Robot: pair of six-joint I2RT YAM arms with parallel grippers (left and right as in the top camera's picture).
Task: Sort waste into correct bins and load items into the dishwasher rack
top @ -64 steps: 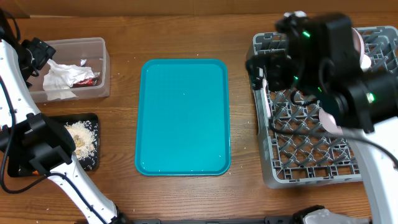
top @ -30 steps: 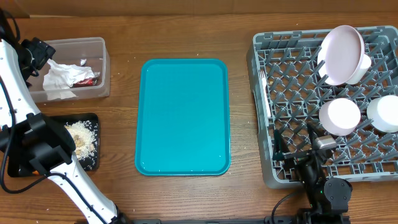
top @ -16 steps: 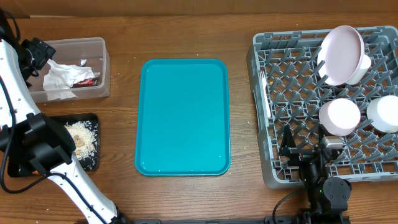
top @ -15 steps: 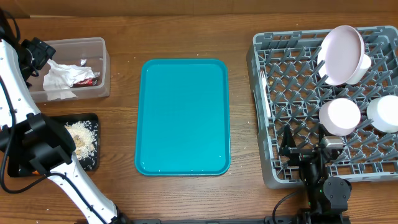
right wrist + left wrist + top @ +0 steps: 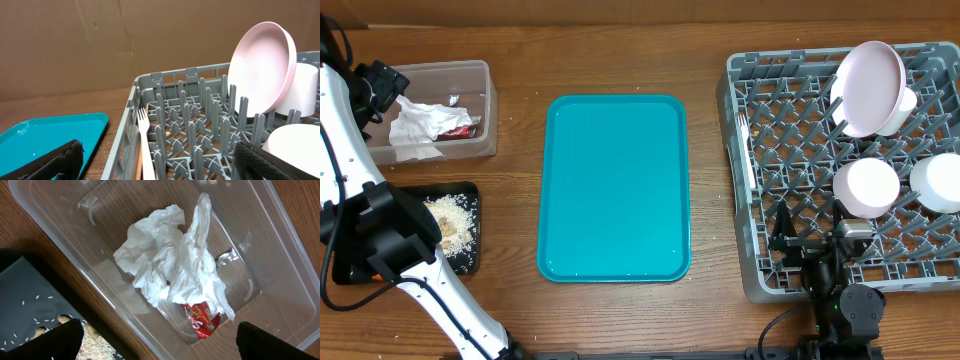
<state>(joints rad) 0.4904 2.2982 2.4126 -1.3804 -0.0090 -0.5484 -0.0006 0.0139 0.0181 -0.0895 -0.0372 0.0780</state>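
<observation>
Empty, spread wide: left end effector [image 5: 161, 344] over clear tub [image 5: 100, 225] (napkins [image 5: 170, 265] inside), right end effector [image 5: 160, 165] at rack [image 5: 200, 125].

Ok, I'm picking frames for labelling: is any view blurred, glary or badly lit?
Overhead: sharp, evenly lit, a faint sheen on the teal tray. Left wrist: napkins crisp, small glints on the clear tub wall. Right wrist: rack and plate sharp, its own fingers dark and soft at the bottom corners.
</observation>
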